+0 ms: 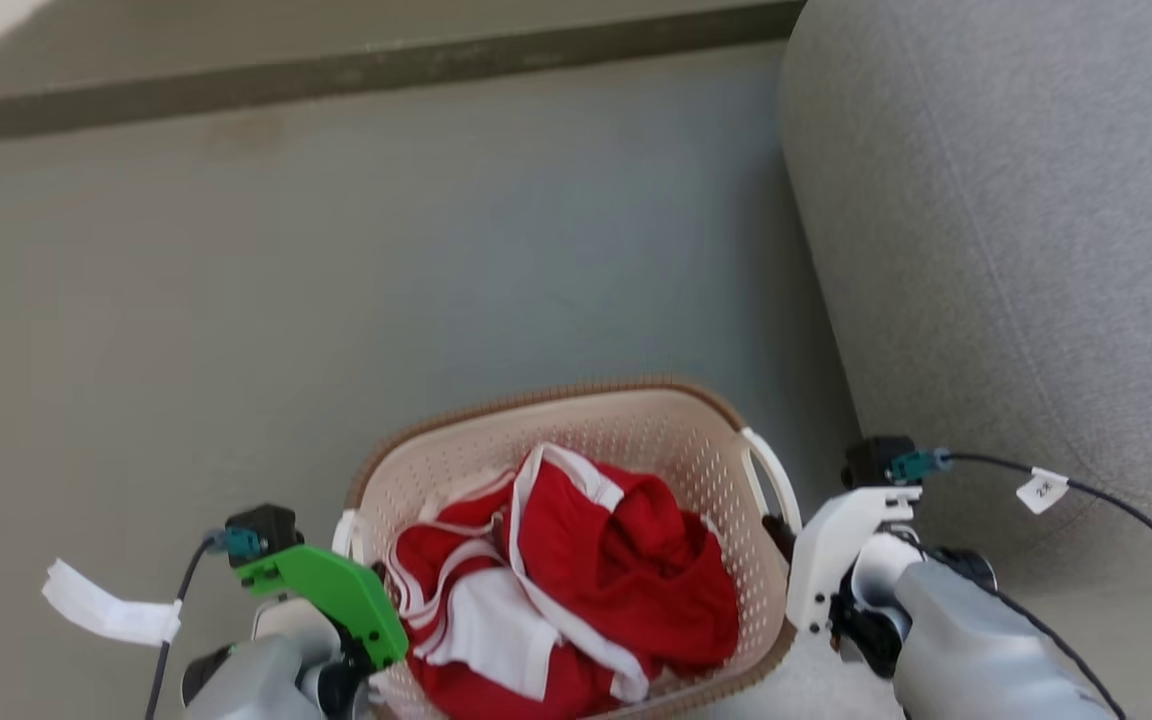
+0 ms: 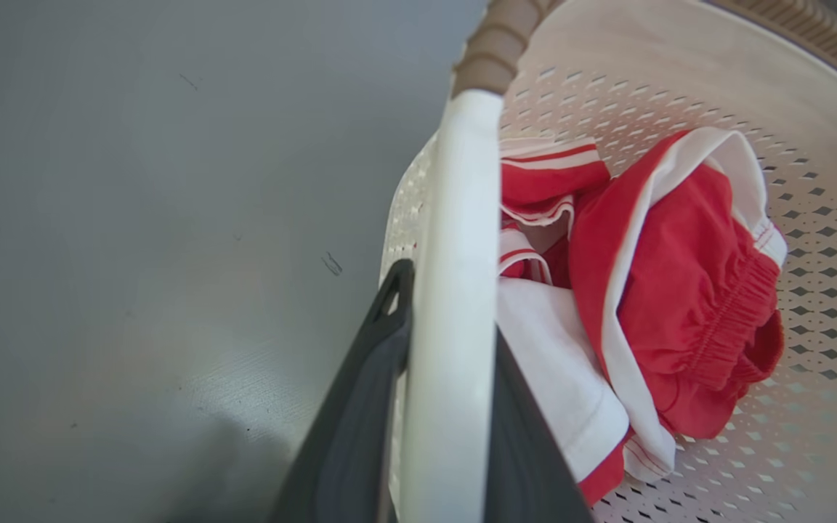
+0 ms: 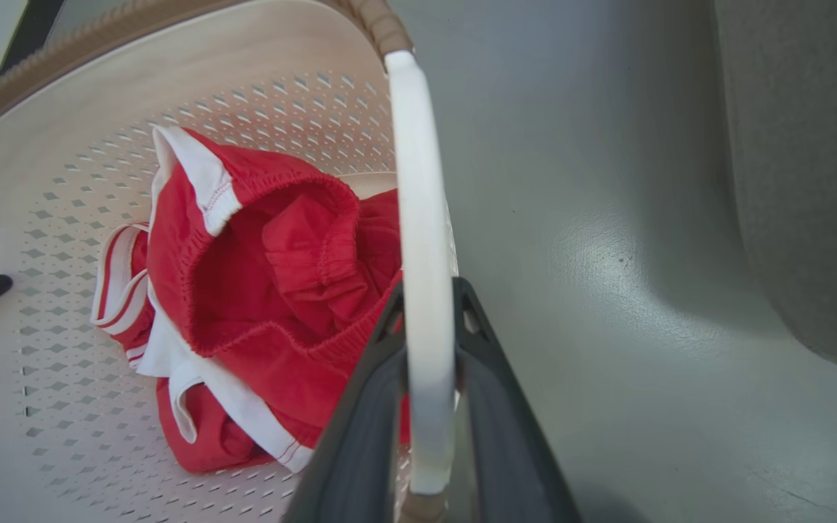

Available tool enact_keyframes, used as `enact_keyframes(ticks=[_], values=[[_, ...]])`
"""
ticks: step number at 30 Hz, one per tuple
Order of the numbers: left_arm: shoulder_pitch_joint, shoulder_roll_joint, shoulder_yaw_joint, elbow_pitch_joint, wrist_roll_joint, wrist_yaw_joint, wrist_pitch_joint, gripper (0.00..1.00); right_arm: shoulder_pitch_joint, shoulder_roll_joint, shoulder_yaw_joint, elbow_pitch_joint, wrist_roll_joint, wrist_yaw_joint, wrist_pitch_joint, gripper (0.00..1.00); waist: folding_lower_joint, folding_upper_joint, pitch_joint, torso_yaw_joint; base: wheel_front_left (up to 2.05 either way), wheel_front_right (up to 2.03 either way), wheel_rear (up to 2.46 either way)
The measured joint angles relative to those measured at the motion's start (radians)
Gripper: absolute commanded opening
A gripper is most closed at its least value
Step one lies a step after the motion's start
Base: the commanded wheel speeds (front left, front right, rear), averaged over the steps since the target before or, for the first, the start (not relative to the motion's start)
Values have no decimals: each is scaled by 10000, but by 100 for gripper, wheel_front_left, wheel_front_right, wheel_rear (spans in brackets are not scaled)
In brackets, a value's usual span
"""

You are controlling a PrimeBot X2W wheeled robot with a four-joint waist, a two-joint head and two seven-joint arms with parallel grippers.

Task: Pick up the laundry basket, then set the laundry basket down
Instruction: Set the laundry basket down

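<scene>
Holding small cream perforated plastic laundry basket (image 1: 636, 430) with brown woven-look rim between the arms: left gripper (image 2: 447, 312) clamped on one white side handle (image 2: 455, 218), right gripper (image 3: 429, 290) on the other. Keep both sides level, moving together, lest red-and-white clothes (image 1: 586, 560) tip. Smooth grey floor (image 1: 336, 250) beneath; grey fabric sofa (image 1: 1016, 200) close right.

Laundry basket (image 1: 636, 430): cream plastic, perforated, matt. Rim (image 1: 536, 395): brown, woven-look texture. Handle (image 2: 455, 290): white plastic, smooth, slight gloss. Garment (image 1: 586, 570): red-white cloth, soft, creased. Left tool fingers (image 2: 360, 407): dark, matt. Floor (image 1: 336, 300): grey, smooth, low sheen. Sofa (image 1: 1016, 220): grey woven fabric, fine-textured, matt.
</scene>
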Motion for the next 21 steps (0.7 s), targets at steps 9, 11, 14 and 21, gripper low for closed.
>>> enact_keyframes(ticks=[9,11,14,21], values=[[-732,27,-25,-174,198,140,-364,0,-726,-79,-69,-84,-2,-31,-384,0,0,0,1135,70,0,0,0],[-928,29,-35,-224,291,222,-487,0,-900,-92,-67,-111,-4,-92,-487,0,0,0,1422,90,0,0,0],[-1240,35,-44,-253,382,299,-683,0,-1172,-121,-67,-174,-33,-104,-692,0,1,0,1852,120,0,0,0],[-1965,59,-58,-324,541,453,-1126,0,-1765,-217,-46,-318,-228,-182,-1177,0,1,0,2864,186,0,0,0]])
